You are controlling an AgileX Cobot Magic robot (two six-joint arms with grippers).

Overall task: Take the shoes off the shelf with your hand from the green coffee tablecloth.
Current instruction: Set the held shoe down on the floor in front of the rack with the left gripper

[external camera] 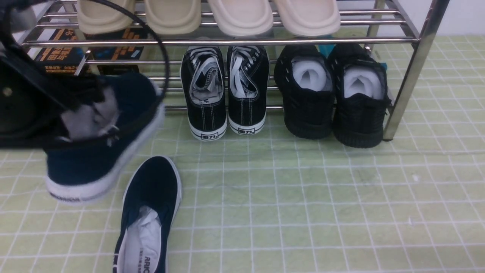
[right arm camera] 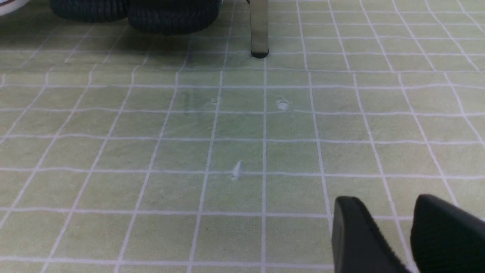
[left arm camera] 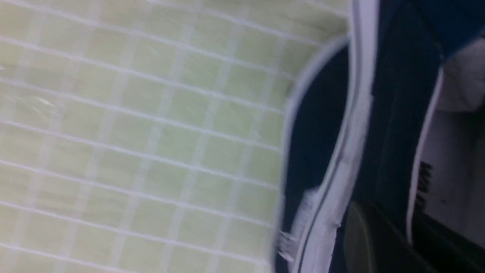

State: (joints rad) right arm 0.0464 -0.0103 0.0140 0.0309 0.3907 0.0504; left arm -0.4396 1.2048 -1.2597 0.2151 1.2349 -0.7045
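My left gripper (external camera: 89,110) is shut on the opening of one navy-blue slip-on shoe (external camera: 94,159) and holds it, blurred, in the air in front of the left end of the chrome shelf (external camera: 415,64). The left wrist view shows that shoe's white sole and navy side (left arm camera: 398,113) close up. The second navy shoe (external camera: 151,197) lies on the green checked tablecloth (external camera: 303,197) just below and to the right of the held one, with white paper in it. My right gripper (right arm camera: 390,220) hovers empty over bare cloth, its jaws slightly apart.
Black lace-up sneakers (external camera: 223,91) and all-black knit shoes (external camera: 333,94) stand on the lower tier. Beige slippers (external camera: 242,15) lie on the upper tier. Dark printed boxes (external camera: 57,53) sit behind the left end. The shelf's right leg (right arm camera: 259,34) stands ahead of my right gripper.
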